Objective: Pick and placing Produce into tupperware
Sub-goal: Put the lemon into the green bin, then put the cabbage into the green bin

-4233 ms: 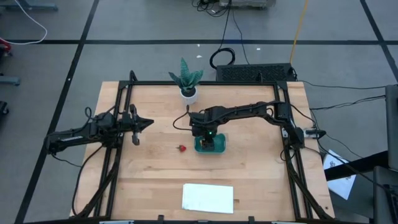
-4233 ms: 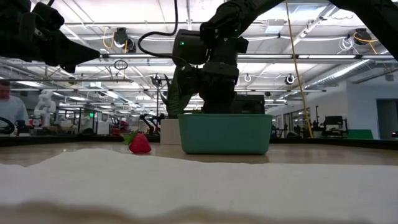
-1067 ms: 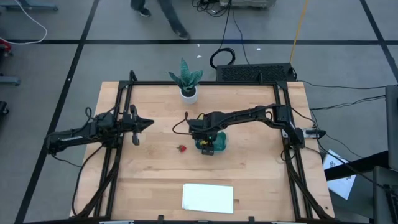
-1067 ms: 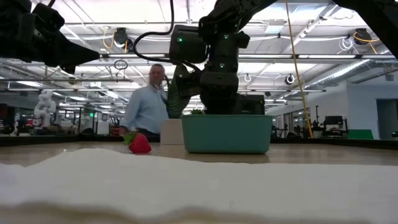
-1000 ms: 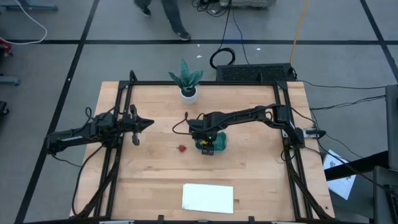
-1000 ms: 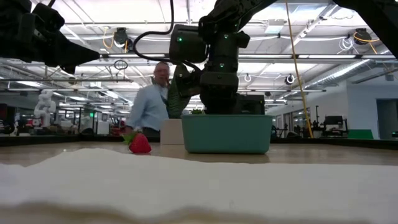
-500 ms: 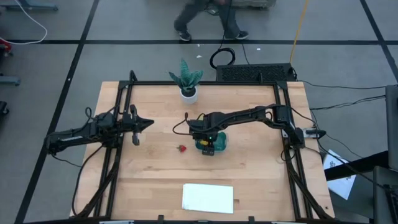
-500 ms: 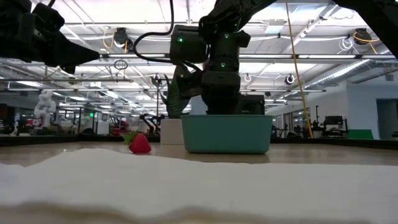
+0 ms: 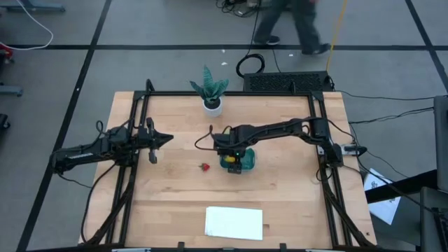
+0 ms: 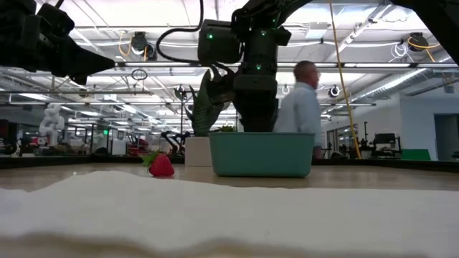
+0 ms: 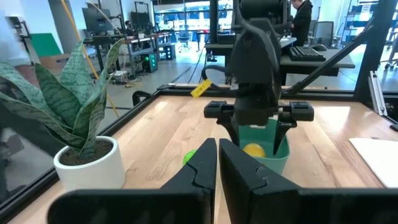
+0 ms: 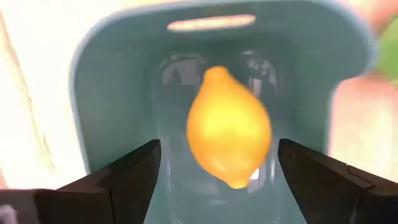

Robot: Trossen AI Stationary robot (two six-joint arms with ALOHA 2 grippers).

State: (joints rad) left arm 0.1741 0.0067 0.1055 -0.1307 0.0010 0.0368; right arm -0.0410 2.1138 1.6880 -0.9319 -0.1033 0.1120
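My right gripper hangs open over the teal tupperware, fingers pointing down into it. In the right wrist view the yellow lemon lies on the tupperware's floor between the two fingers, touching neither. The lime-green ball rests on the table just outside the tupperware. The red strawberry sits on the wood left of the tupperware. My left gripper waits shut above the table's left part.
A potted plant in a white pot stands near the far edge, behind the tupperware. A flat white sheet lies at the near edge. Black frame rails run along both sides. A person walks beyond the far edge.
My right gripper has risen a little above the tupperware, and the lemon has stayed inside. A person has walked from left to right behind the table's far edge.
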